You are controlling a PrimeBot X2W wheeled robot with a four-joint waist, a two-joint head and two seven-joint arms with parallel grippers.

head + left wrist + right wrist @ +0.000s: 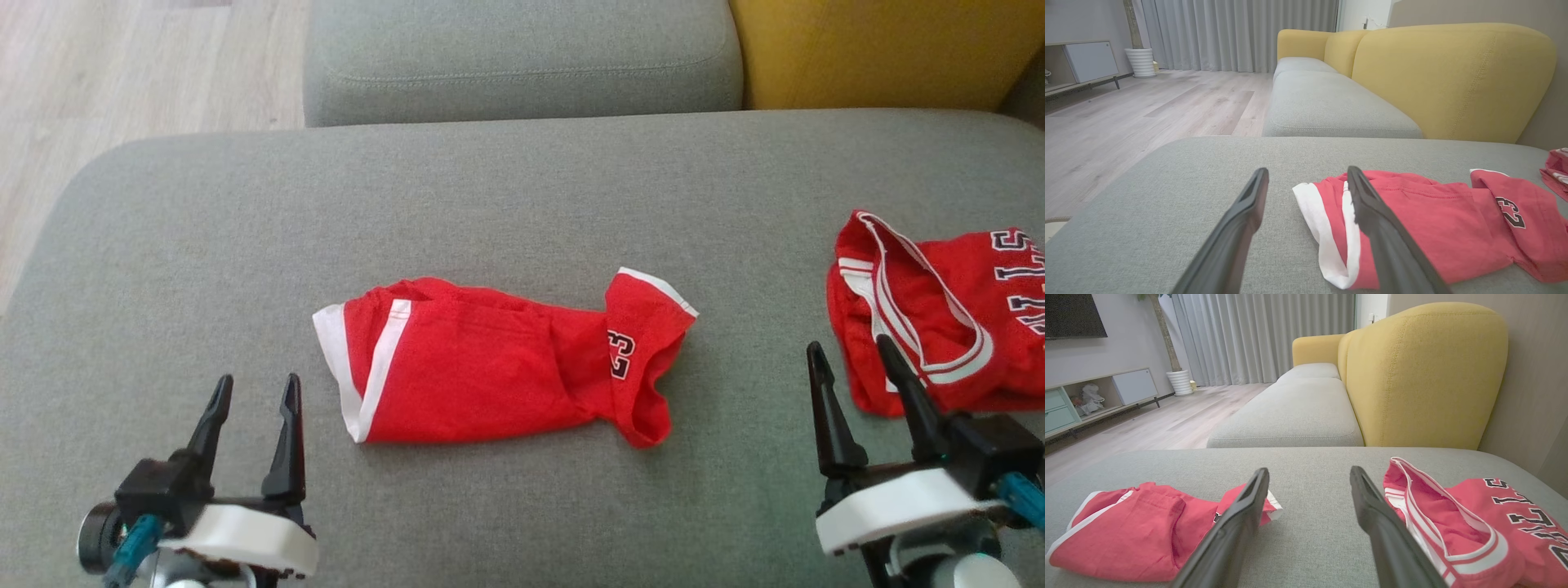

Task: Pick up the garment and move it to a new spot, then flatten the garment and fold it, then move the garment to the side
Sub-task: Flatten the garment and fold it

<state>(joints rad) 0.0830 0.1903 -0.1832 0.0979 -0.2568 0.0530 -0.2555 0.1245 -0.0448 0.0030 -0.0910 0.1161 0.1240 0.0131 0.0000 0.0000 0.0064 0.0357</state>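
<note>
Red shorts [490, 367] with white trim lie bunched on the grey sofa seat [522, 188], ahead of and between the two grippers. Their white-edged end sits just right of the left gripper [258, 382], and the numbered leg lies well to the left of the right gripper [849, 345]. Both grippers hover low over the seat with jaws spread wide and nothing in them. A crumpled red jersey [939, 318] lies just ahead and to the right of the right gripper. The shorts look like the piece to lift first. To do it well, I'd have each gripper come down on its own end and pinch through every layer, so the cloth rises evenly rather than trailing. The right arm should swing left, clear of the jersey.
</note>
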